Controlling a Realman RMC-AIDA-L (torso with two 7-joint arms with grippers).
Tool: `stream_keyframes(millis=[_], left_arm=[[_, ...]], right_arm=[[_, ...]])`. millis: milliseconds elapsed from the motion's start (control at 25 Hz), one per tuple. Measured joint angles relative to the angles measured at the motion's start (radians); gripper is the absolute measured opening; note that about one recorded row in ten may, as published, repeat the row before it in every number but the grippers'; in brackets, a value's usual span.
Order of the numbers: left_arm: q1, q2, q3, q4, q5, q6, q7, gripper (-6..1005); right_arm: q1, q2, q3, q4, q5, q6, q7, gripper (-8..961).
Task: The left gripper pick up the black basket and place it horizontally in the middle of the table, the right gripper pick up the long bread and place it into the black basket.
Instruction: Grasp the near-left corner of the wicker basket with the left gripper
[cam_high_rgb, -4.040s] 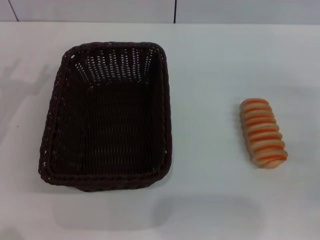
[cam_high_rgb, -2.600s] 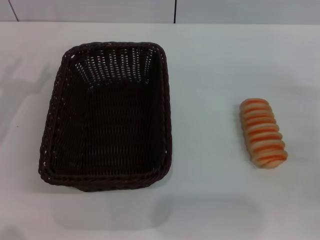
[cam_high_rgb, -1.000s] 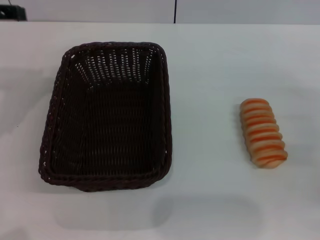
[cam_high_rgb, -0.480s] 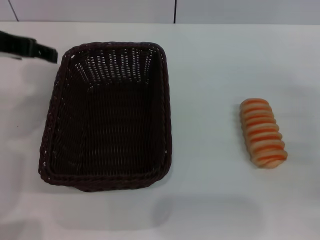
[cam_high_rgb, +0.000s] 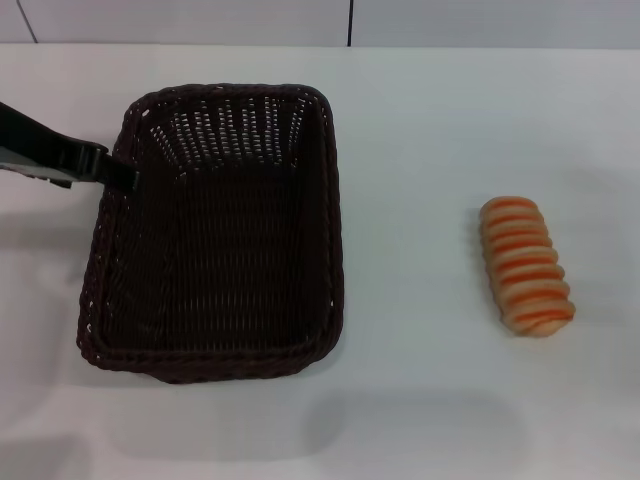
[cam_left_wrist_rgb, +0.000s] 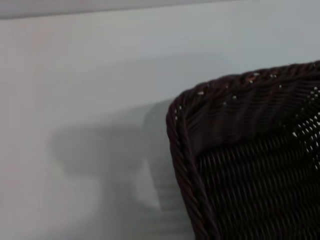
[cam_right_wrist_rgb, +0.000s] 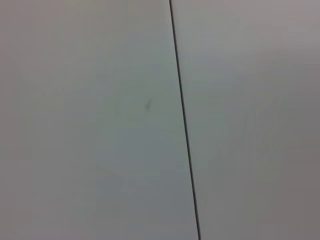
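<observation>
I see the left gripper (cam_high_rgb: 118, 172) at the black basket's (cam_high_rgb: 215, 235) left rim; I cannot tell its opening. The long bread (cam_high_rgb: 527, 265) lies well apart on the tabletop (cam_high_rgb: 420, 130).

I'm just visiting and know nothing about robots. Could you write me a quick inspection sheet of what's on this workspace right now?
Surface: white table, plain.
Job's things: black basket on the left half, long side running away from the robot, empty; long bread lying on the table to its right, apart from it.
Clutter: nothing seen.
Grippers: left gripper reaching in at the basket's left rim near the far corner; right gripper not in view.
Cables: nothing seen.
Surroundings: pale wall with a dark vertical seam behind the table.
</observation>
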Motion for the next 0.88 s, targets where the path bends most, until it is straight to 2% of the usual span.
stream_keyframes(millis=[400,640,880], left_arm=[[-0.007,0.0,0.008,0.07,0.005,-0.01,-0.004,820],[-0.02,0.0,0.034,0.164,0.006,0.031,0.0,818],[-0.023,0.0,0.036,0.192,0.006,0.061,0.004,817]], right_arm=[[0.006,-0.001,0.003,0.001,-0.002,-0.005,0.0,777],[0.009,-0.002,0.004,0.002,-0.004,-0.006,0.0,777],[0.009,-0.002,0.006,0.003,-0.005,-0.006,0.0,776]])
